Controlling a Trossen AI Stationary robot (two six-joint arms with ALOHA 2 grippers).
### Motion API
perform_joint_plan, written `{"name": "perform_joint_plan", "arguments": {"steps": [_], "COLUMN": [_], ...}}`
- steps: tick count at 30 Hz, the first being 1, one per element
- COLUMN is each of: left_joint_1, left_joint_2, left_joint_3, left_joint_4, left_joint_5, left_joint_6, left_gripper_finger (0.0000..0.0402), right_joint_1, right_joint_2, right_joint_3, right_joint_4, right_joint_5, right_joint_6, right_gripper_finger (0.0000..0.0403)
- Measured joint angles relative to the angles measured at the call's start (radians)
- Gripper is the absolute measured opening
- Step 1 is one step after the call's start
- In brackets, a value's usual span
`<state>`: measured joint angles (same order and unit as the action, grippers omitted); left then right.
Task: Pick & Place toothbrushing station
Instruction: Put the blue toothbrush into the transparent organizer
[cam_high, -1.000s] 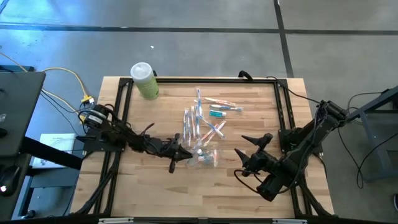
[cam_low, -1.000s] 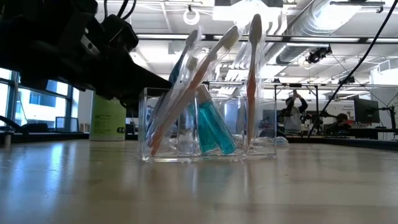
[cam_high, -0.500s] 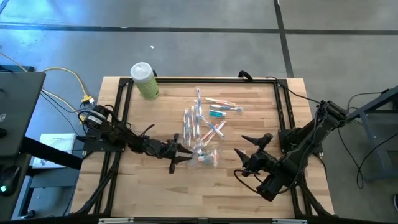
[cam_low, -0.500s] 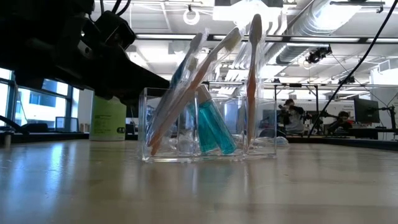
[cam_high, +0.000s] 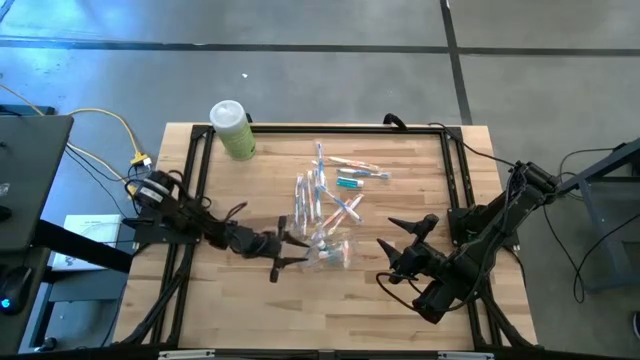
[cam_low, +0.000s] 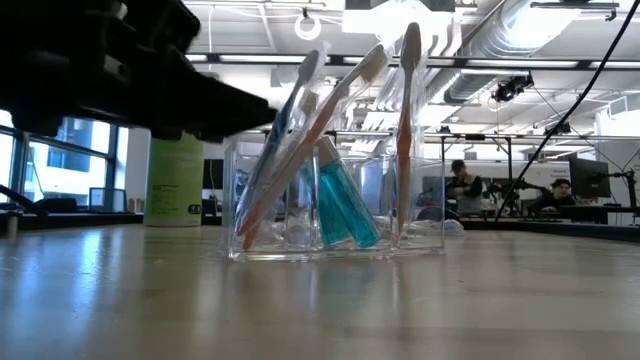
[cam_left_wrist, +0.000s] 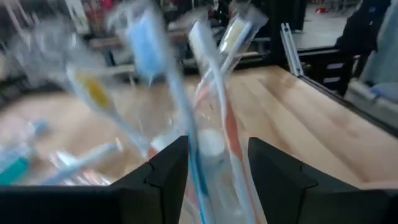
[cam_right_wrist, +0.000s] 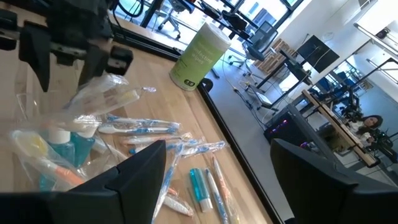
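Note:
The clear plastic holder (cam_low: 335, 200) stands on its base on the wooden table, near its middle (cam_high: 330, 250). Several wrapped toothbrushes (cam_low: 330, 120) lean upright in it beside a teal tube (cam_low: 345, 205). More wrapped toothbrushes (cam_high: 322, 195) lie flat on the table beyond it. My left gripper (cam_high: 292, 252) is open just left of the holder. Its fingers stand either side of the leaning brushes (cam_left_wrist: 208, 124), which look blurred in the left wrist view. My right gripper (cam_high: 388, 250) waits open to the right of the holder, with nothing between its fingers (cam_right_wrist: 217, 180).
A light-green bottle with a white cap (cam_high: 232, 130) stands at the table's far left corner. Black frame rails (cam_high: 455, 180) run along the table's left, far and right edges. Bare wood lies near the front edge (cam_high: 330, 310). People show in the room behind (cam_low: 462, 180).
My left gripper has opened, letting go of a toothbrush in the holder, and has drawn back a little toward the table's left edge. The brushes stay leaning in the holder, which has not moved.

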<state>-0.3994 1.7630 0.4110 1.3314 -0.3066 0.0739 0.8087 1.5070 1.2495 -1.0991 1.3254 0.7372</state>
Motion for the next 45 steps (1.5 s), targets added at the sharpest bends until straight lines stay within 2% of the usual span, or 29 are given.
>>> {"name": "perform_joint_plan", "arguments": {"steps": [4,9,12,16,20,26,38,45], "left_joint_1": [-0.064,-0.161,-0.216,-0.256,-0.239,-0.133,0.15,0.243], "left_joint_2": [-0.011,-0.072,-0.123,-0.192,-0.245,-0.28,-0.282,-0.282], "left_joint_3": [0.0,0.0,0.0,0.0,-0.001,-0.001,-0.001,-0.001], "left_joint_4": [0.02,0.021,0.017,-0.017,-0.127,-0.289,-0.621,-0.776], "left_joint_5": [-0.154,-0.445,-0.593,-0.75,-0.862,-0.828,-0.493,-0.398], "left_joint_6": [0.088,0.012,0.078,0.114,0.042,-0.139,-0.628,-0.836], "left_gripper_finger": [0.0163,0.0163,0.0163,0.0163,0.0163,0.0163,0.0163,0.0163], "right_joint_1": [0.0,0.0,0.0,0.0,0.0,0.0,0.0,-0.037], "right_joint_2": [0.0,0.0,0.0,0.0,0.0,0.0,0.0,0.0], "right_joint_3": [0.0,0.0,0.0,0.0,0.0,0.0,-0.035,-0.076], "right_joint_4": [-0.001,-0.005,-0.005,-0.007,-0.007,-0.007,-0.005,0.005], "right_joint_5": [-0.001,-0.025,-0.04,-0.048,-0.048,-0.047,-0.044,-0.04], "right_joint_6": [0.0,0.0,0.0,0.0,0.0,0.0,0.0,0.004], "right_gripper_finger": [0.0282,0.0282,0.0282,0.0282,0.0282,0.0282,0.0282,0.0282]}}
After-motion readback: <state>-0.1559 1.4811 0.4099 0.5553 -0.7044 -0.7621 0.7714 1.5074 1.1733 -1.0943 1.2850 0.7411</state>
